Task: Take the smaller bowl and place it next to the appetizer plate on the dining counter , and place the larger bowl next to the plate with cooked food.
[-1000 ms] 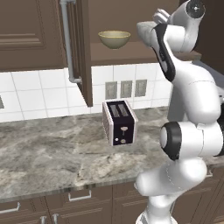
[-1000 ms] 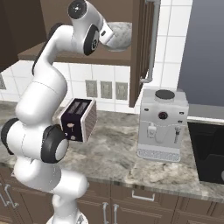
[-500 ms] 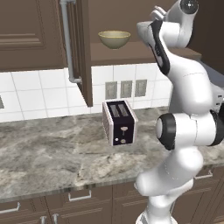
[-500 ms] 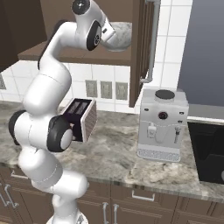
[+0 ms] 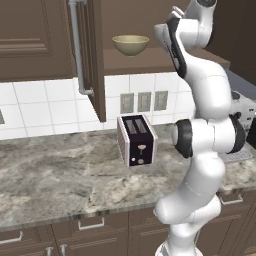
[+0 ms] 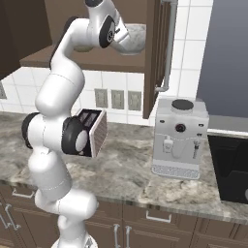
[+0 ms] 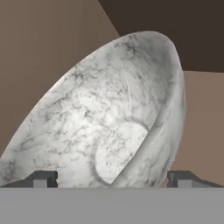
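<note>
Surface: I see a marbled counter (image 5: 60,180) bearing toaster (image 5: 136,140) and coffee machine (image 6: 179,138).
Shelf: smaller bowl (image 5: 130,44).
Gripper (image 7: 113,178): spread wide at the larger bowl (image 7: 109,118), nothing pinched.

No text, label or number can be read anywhere.

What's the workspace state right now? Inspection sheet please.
Surface: grey marbled kitchen counter over brown drawers.
Job's things: smaller bowl upright on the open cabinet shelf; larger bowl close in front of the hand, part seen on the shelf in the right base view.
Clutter: toaster, coffee machine.
Grippers: gripper open, fingertips either side of the larger bowl, contact not clear.
Cables: nothing seen.
Surroundings: white tiled wall with outlets, open cabinet door.
</note>
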